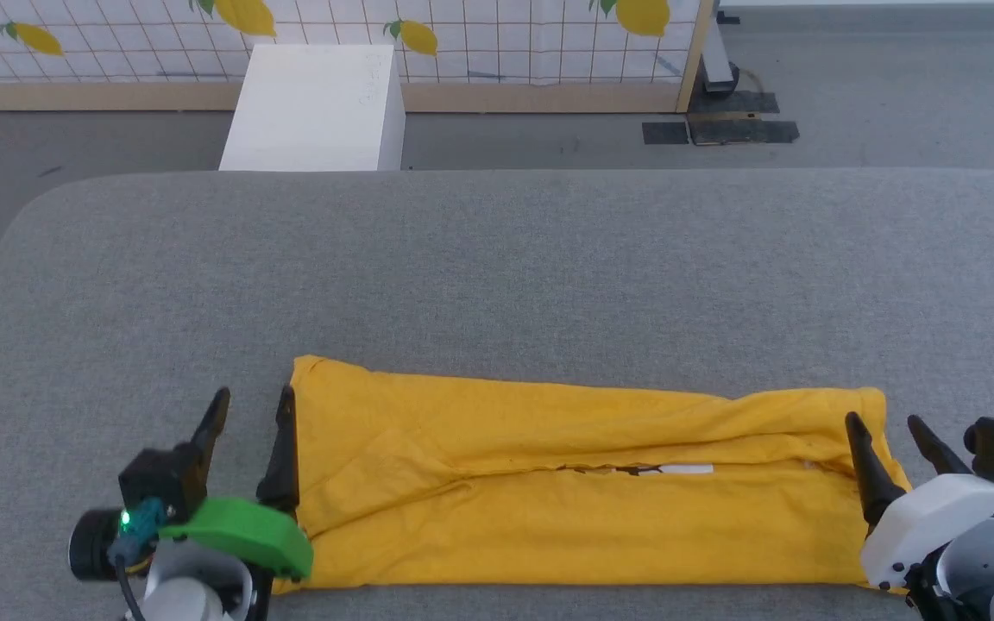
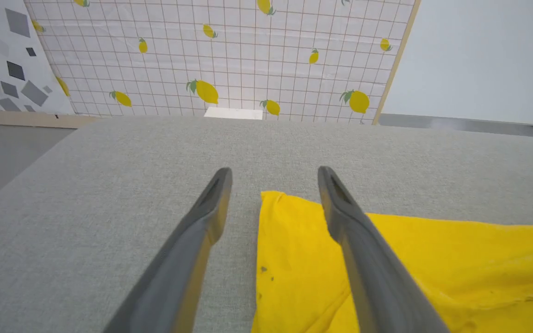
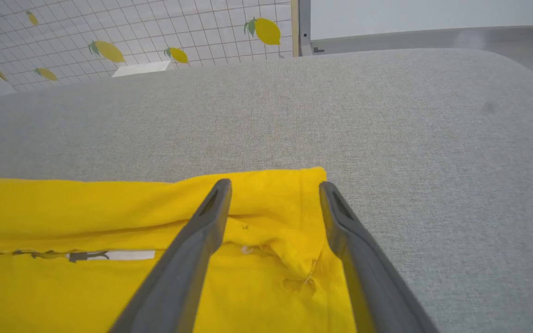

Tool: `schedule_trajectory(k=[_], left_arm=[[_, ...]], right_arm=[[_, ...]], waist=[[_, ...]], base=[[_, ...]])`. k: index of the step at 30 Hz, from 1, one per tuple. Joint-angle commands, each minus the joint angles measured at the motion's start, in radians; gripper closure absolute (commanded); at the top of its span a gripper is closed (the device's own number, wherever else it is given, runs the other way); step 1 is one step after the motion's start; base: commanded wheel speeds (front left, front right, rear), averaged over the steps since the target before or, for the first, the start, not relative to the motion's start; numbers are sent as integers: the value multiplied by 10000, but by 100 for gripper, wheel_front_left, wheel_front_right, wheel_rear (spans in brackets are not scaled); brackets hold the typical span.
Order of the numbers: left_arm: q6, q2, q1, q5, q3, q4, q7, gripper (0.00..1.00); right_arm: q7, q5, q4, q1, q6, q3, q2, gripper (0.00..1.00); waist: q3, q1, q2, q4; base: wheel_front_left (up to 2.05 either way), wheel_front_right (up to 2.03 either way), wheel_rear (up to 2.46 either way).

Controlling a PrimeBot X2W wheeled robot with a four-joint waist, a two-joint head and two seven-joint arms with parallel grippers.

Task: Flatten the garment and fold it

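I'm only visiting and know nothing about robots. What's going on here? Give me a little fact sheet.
surface: grey padded table
garment: yellow T-shirt lying as a long band, long edges folded in to the middle
left end effector: open, straddling the band's left edge
right end effector: open, straddling the band's right edge
held: nothing
background: white box, lemon-print screen
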Motion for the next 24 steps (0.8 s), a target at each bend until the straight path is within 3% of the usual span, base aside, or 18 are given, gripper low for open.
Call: schedule_trajectory(k=[1,10,18,24], left_arm=[[98,-149,-333,226,138,91,-91,0],[-168,-951,-1139,1447,1233,213,-114,0],[-529,-1375,-1623,1845,1808,868,-115,0],[-792,-1633,-1689,2023,2039,1185,-115,0]], right_arm=[[-253,-55,-41,76,-15,-135,147,0],[-579,-262,981,-701,-15,-803,479,0],[1209,-381,3213,-1948,-15,-1240,486,0],[2774,-921,4142,-2269,-15,-1190,487,0]], waist=[[-71,1,0,-16],[-127,1,0,-166],[-47,1,0,-239],[-22,1,0,-181]], base=[[0,0,0],[0,0,0],[0,0,0],[0,0,0]])
